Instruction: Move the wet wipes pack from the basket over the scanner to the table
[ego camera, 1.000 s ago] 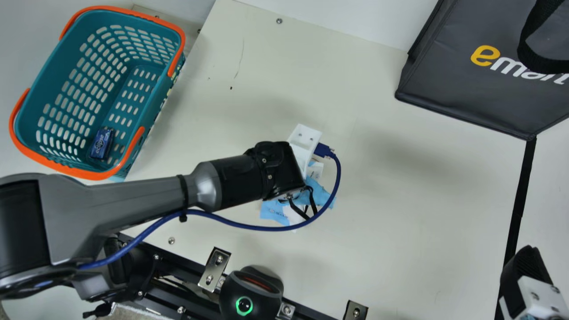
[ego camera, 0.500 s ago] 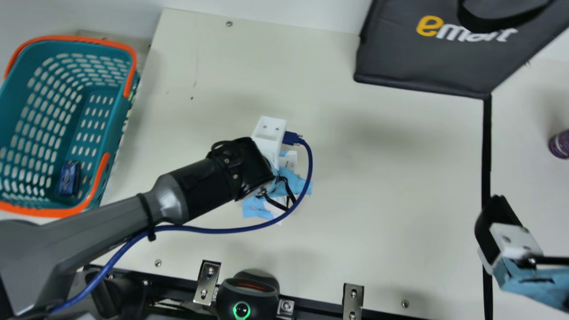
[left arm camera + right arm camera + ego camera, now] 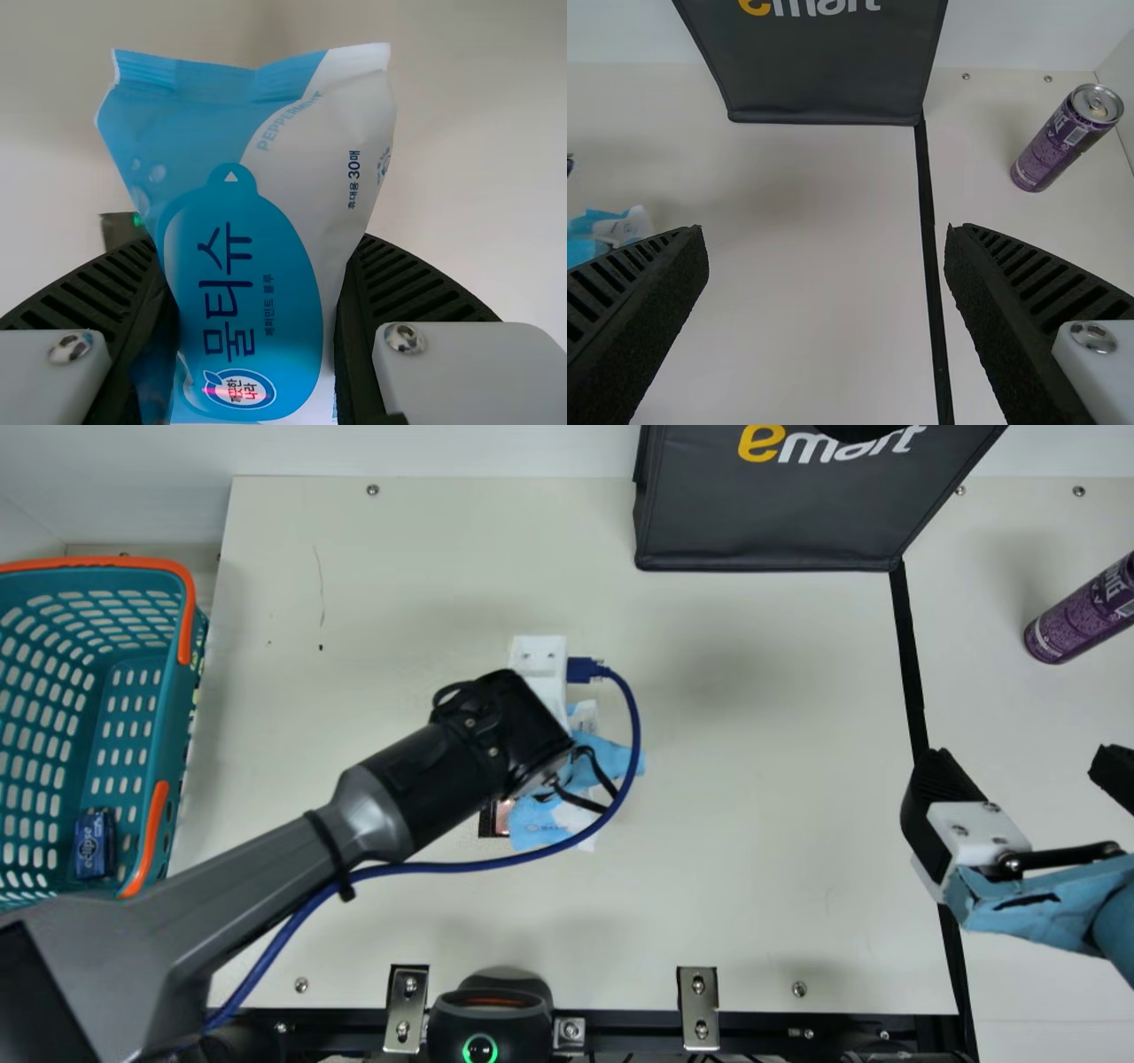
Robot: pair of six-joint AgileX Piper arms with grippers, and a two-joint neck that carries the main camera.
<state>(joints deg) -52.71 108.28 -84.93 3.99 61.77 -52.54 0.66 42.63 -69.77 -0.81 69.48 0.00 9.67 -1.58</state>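
Between the fingers of the left pincer (image 3: 252, 243), the pack (image 3: 248, 292) is clamped by its side edges, which leaves its broad printed face bare, presumably for scanning. Nearer the robot than that pincer sits the scanner (image 3: 492, 1017), its ring lit green; a reddish glint on the pack suggests the beam reaches it. Beneath the pincer lies the table (image 3: 780, 824), where the pack must end; the arm (image 3: 416, 797) covers much there, but the pincer is well clear of the tabletop. Left of the pincer is the basket (image 3: 188, 624), holding a blue box (image 3: 95, 844). Well off to its right, the right pincer (image 3: 826, 230) gapes empty, out of the way, with the bag (image 3: 771, 527) and can (image 3: 1076, 613) beyond.
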